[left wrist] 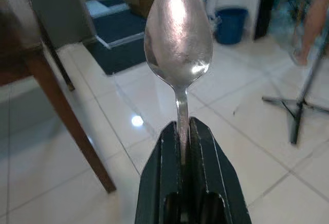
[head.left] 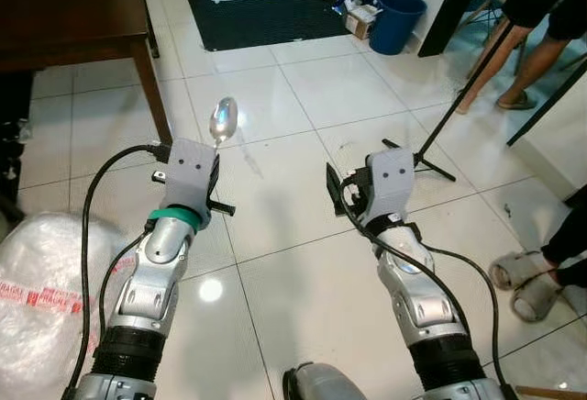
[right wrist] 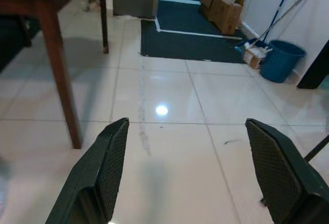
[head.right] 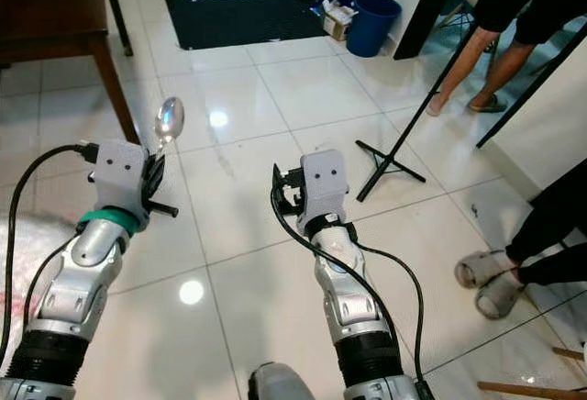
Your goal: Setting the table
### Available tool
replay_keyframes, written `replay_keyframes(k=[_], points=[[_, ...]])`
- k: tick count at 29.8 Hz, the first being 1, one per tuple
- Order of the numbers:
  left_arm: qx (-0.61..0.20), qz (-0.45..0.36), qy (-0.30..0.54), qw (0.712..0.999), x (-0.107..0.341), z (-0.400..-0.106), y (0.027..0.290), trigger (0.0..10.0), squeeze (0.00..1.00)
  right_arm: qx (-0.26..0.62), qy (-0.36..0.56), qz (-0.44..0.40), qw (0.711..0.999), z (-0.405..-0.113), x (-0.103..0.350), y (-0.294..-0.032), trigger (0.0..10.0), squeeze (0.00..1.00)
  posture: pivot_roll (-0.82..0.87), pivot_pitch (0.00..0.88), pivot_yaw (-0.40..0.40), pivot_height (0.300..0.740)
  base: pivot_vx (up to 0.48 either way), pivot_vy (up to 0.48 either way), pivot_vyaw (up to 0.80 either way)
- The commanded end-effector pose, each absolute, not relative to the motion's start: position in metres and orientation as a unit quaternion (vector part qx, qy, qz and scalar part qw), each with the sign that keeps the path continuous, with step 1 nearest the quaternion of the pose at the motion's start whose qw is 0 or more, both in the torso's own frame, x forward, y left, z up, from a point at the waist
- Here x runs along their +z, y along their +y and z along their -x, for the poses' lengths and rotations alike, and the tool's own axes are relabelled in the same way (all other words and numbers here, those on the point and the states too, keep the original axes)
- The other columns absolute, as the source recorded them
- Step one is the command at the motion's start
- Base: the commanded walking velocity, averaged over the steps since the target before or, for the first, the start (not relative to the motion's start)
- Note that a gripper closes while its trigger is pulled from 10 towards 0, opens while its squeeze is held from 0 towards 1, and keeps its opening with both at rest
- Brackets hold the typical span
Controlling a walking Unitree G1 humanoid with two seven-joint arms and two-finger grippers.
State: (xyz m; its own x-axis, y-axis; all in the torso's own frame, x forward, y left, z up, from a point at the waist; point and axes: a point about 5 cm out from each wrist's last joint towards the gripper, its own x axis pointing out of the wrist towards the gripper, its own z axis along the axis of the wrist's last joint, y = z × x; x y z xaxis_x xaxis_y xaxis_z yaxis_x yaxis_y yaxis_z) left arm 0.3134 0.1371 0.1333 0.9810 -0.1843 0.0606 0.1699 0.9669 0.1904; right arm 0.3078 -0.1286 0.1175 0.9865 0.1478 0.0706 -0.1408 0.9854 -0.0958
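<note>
Polished steel, the spoon (left wrist: 178, 44) is looking light, stiff and slippery, so a grip low on the narrow handle, as here, is probably suiting it best. The left gripper (left wrist: 186, 147) is clenching that handle between its fingers (left wrist: 205, 152), carrying the spoon in the air above the tiled floor (head.left: 303, 97), near a leg of the dark wooden bench (head.left: 64, 5). Its long axis is running along the fingers, bowl pointing forward and away from the robot. The right gripper (right wrist: 187, 167) is hanging released, grasping nothing.

We see a white tiled floor (head.left: 303, 125); far, a dark mat (head.left: 266, 10) and blue bin (head.left: 397, 20); near left, a bubble-wrapped bundle (head.left: 41, 299).
</note>
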Motion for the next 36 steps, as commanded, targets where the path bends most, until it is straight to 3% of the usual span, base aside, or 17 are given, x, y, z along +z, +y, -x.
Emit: replay_keyframes(k=[1, 25, 36], points=[[-0.078, -0.097, -0.029, 0.992, 0.127, -0.312, 0.145, 10.0, 0.0, 0.08, -0.043, 0.042, 0.995, -0.307, 0.118, -0.122, 10.0, 0.0, -0.13, 0.0, 0.014, 0.74, 0.469, 0.0, 0.0], [-0.084, -0.103, -0.039, 0.99, 0.128, -0.314, 0.143, 10.0, 0.0, 0.067, -0.046, 0.046, 0.996, -0.307, 0.119, -0.127, 10.0, 0.0, -0.14, 0.0, 0.023, 0.74, 0.479, 0.0, 0.0], [-0.087, -0.104, -0.041, 0.99, 0.128, -0.315, 0.14, 10.0, 0.0, 0.073, -0.083, 0.089, 0.99, -0.31, 0.136, -0.139, 10.0, 0.0, -0.14, 0.0, 0.029, 0.74, 0.48, 0.0, 0.0]])
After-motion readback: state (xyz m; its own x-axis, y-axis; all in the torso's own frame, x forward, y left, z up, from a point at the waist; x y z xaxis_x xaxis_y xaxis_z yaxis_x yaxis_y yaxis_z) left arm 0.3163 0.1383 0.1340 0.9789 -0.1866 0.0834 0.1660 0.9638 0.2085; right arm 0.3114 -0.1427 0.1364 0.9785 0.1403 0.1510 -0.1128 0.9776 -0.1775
